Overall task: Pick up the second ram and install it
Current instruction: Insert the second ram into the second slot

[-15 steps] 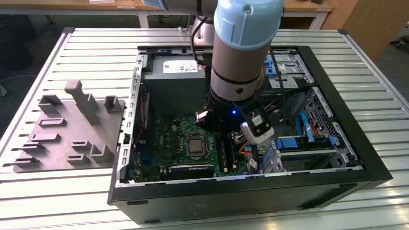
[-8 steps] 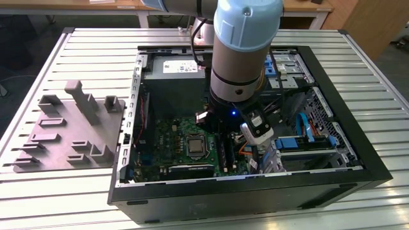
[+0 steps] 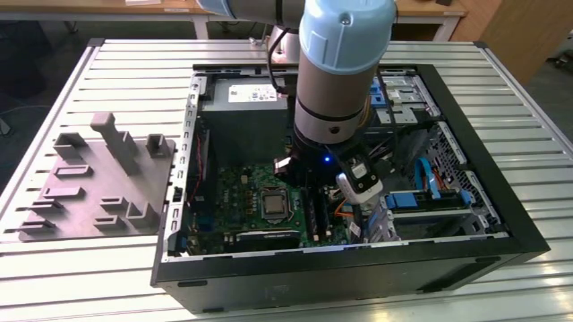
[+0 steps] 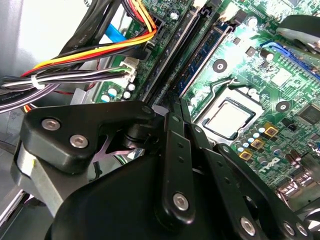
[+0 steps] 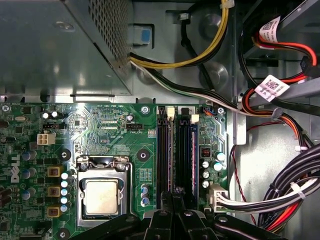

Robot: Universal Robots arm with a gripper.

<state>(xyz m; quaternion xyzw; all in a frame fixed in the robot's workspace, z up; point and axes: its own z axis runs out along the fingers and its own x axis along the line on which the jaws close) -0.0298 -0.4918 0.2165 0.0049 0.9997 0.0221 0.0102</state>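
My gripper (image 5: 174, 194) is down inside the open computer case (image 3: 484, 168), over the long black sockets of the green motherboard (image 5: 100, 125). Its fingers (image 4: 172, 130) are pressed together, and a thin dark stick, the second ram (image 5: 171, 150), runs out from between them along one socket. It stands on edge, low at the socket. Another dark blue stick (image 5: 185, 150) sits in the neighbouring socket, also seen in the second wrist view (image 4: 202, 60). In the exterior view the arm (image 3: 345, 80) reaches down into the case and covers the gripper.
The grey power supply (image 3: 246, 100) fills the case's far end. The processor socket (image 5: 100, 195) lies beside the ram sockets. Bundled cables (image 5: 280, 190) hang close on the other side. A grey holder fixture (image 3: 98, 181) lies on the slatted table at the exterior view's left.
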